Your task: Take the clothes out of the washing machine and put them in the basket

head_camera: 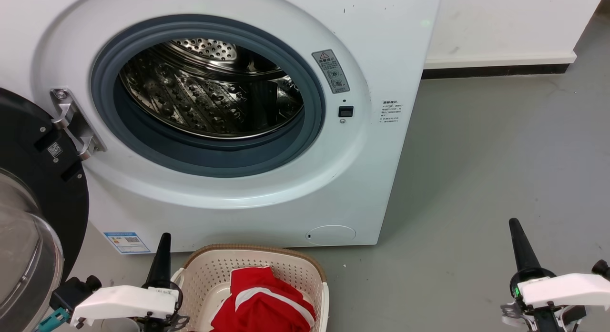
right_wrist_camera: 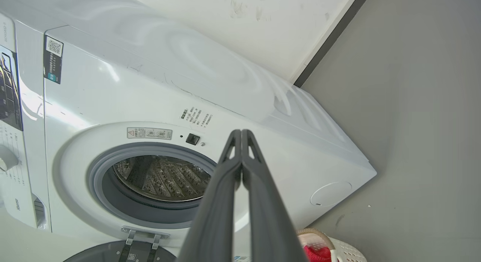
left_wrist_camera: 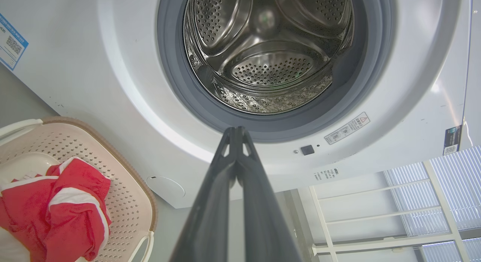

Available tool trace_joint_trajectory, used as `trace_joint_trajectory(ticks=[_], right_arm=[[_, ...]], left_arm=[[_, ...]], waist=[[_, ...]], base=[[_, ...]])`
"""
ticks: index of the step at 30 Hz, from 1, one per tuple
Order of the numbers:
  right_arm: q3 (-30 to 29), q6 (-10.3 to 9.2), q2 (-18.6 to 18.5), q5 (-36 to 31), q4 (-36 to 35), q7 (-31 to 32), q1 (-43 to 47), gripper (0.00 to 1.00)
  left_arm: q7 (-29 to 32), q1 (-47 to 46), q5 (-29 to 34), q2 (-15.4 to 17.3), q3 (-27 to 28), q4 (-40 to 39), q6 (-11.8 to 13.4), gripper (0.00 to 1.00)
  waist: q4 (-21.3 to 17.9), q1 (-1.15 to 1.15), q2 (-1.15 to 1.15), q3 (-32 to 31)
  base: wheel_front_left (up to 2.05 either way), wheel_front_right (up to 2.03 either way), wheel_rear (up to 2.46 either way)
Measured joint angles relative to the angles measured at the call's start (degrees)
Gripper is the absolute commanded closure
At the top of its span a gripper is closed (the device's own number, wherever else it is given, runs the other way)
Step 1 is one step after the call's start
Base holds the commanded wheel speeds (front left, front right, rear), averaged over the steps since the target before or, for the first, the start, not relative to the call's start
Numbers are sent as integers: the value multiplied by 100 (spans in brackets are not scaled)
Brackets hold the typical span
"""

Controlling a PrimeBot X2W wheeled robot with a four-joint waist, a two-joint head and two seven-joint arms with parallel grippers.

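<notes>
Red crumpled clothes — perforated cream basket

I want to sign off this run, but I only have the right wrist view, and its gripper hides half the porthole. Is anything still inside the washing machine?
Observer: No. The left wrist view looks straight into the drum of the washing machine. Its perforated steel is bare, with no fabric in sight.
Operator: I see a scrap of red at my bottom edge. What is it?
Observer: Those are the clothes, red with white bands, bunched inside the basket in front of the machine.
Operator: Is the other arm carrying anything?
Observer: No. The left gripper is shut, its fingers pressed together with nothing between them.
</notes>
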Motion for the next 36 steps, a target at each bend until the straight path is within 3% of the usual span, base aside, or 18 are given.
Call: trace_joint_trajectory(ticks=[36], right_arm=[[-41,-1,-2,2068,151,465,-241,100]], left_arm=[[478,-302,-2012,-3,131,194,-115,100]], waist=[[-3,0,0,-72]], base=[[0,0,0]])
